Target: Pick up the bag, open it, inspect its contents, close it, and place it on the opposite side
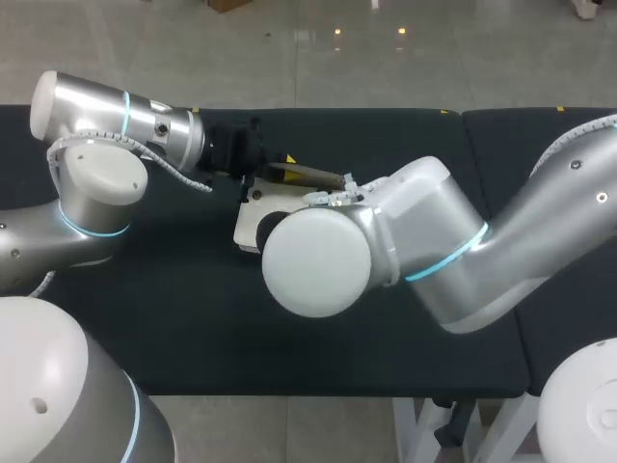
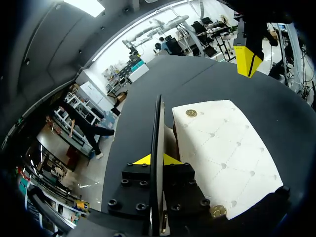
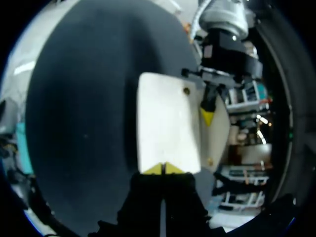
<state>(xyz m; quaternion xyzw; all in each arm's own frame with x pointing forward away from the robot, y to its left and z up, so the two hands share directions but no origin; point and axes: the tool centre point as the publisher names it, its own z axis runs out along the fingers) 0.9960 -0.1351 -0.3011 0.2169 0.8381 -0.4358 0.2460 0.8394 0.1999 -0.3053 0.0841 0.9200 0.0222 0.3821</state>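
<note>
Black table (image 1: pixel 193 328) bears bag (image 2: pixel 222 153) pinched by left gripper (image 2: pixel 156 159).

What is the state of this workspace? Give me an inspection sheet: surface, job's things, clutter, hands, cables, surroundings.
Surface: black table top, flat.
Job's things: white quilted bag with gold studs lies mid-table; its flap stands up, edge-on to the left wrist view.
Clutter: nothing seen.
Hands: left hand shut on the flap, one finger on each side; right hand shut with nothing seen between its tips, at the bag's end away from the left hand.
Cables: grey ribbed cable along the left arm's wrist, apart from the bag.
Surroundings: nothing seen reaching over the table.
</note>
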